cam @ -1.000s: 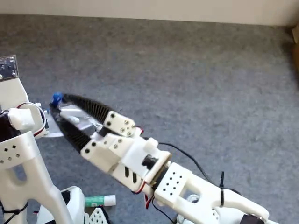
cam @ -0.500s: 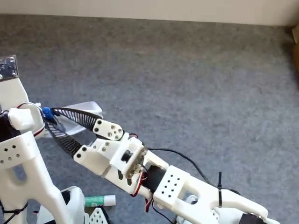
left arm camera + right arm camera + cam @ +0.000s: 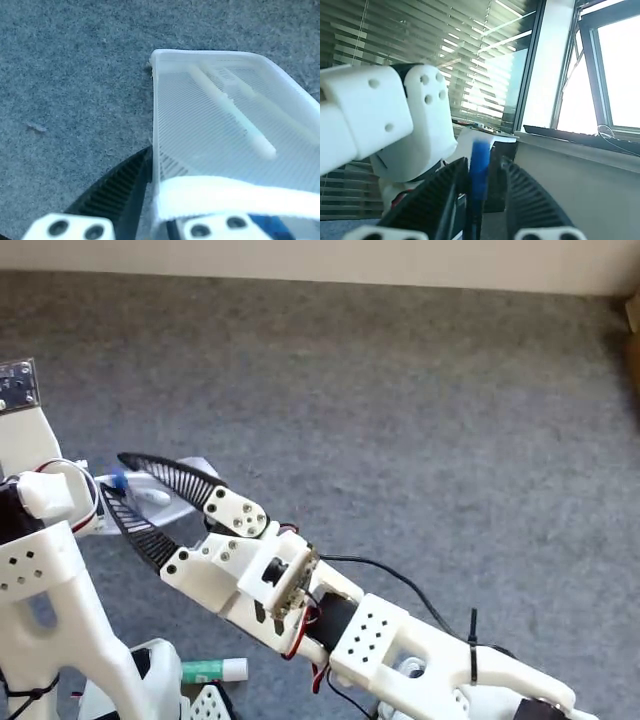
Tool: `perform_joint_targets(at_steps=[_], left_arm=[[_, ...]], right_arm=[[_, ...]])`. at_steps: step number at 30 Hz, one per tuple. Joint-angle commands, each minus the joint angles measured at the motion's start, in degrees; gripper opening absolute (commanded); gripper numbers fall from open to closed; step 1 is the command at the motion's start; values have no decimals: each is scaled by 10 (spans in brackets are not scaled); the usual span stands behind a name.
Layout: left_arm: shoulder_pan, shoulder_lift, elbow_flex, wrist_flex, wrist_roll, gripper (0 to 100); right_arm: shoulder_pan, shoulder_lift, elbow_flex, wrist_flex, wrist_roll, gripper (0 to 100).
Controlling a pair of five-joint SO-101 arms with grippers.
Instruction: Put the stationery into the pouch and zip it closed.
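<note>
The left end effector (image 3: 160, 162) pinches the pouch (image 3: 225, 125) at its rim. The right end effector (image 3: 112, 476) is spread around a blue-capped pen (image 3: 479, 165).

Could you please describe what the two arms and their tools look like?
Both arms are white plastic, in blocky segments dotted with holes. The right arm carries a thin black cable, a cable tie and red wires. Its tool has two black, ribbed, tapering fingers; the left arm has a like finger.

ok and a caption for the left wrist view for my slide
Left gripper holding a translucent white ribbed pouch with pale stick-shaped stationery inside, above grey carpet.
</note>
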Motion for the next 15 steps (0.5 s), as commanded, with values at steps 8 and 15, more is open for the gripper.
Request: perform_joint_targets(at_steps=[8,15], left_arm=[[13,1,2,-11,3,7],[12,1,2,-11,3,7]], right_arm=[[7,-26,-11,1,5,123],[24,-52,-14,65,5,123]])
